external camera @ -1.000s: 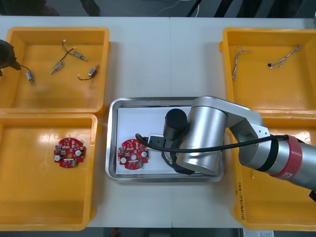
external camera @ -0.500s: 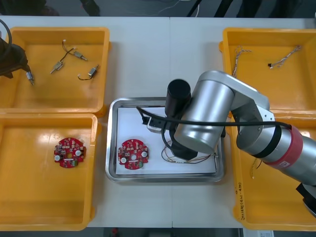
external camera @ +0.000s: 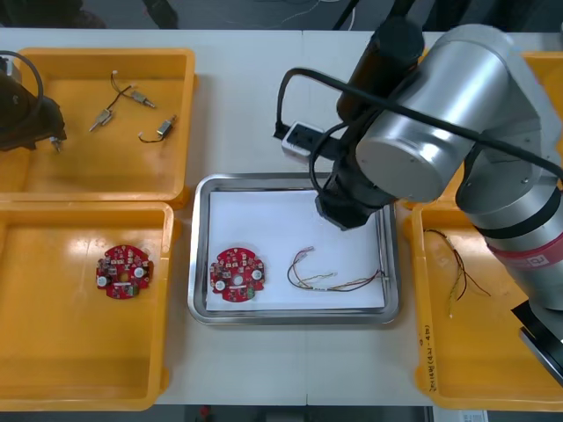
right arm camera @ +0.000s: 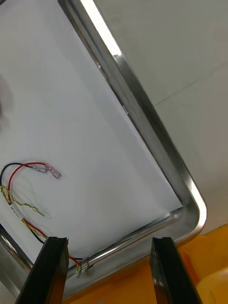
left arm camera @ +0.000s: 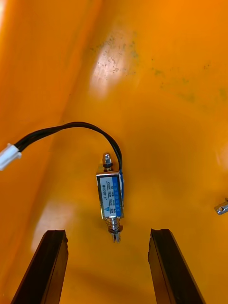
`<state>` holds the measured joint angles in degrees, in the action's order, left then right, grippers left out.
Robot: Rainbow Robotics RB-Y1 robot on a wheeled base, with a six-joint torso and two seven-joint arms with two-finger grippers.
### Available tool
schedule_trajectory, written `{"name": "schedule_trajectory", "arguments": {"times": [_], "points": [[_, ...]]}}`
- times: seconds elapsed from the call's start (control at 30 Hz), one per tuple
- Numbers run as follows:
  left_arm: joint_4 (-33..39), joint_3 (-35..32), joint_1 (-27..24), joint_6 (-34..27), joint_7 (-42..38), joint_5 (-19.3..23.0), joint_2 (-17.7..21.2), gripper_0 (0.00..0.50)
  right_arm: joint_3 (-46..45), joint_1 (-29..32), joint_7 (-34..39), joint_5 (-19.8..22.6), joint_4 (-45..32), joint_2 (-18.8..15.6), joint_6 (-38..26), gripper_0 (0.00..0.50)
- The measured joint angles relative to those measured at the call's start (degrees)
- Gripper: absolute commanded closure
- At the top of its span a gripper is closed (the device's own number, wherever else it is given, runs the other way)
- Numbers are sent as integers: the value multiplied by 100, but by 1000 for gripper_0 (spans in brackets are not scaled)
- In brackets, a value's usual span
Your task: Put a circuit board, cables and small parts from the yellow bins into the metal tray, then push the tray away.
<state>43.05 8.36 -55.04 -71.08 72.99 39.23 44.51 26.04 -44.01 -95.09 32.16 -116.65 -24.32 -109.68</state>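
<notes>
Front view: left claw apart over small part; right claw apart over tray.

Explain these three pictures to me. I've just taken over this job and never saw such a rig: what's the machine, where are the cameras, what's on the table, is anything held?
This is a two-armed robot at a table. The wide picture looks down from above the arms; each upright picture comes from a wrist camera, with that arm's two black fingers at the bottom. The metal tray in the middle holds a red circuit board and a red and yellow cable. Yellow bins flank it. The right gripper hovers open over a tray corner, holding nothing. The left gripper is open over a small metal part with a black lead in the far left bin, not gripping it.
</notes>
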Motion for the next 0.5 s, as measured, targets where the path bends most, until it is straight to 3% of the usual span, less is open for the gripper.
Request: {"name": "schedule_trajectory", "arguments": {"times": [0.2,0.5], "points": [[-18,211,-2,90,0,0,-3,0,-721,0,0,-1,-1,-67,-11,0],[-295,300,-7,453,0,1,-48,0,-1460,0,-1,-12,9,-525,-12,0]]}}
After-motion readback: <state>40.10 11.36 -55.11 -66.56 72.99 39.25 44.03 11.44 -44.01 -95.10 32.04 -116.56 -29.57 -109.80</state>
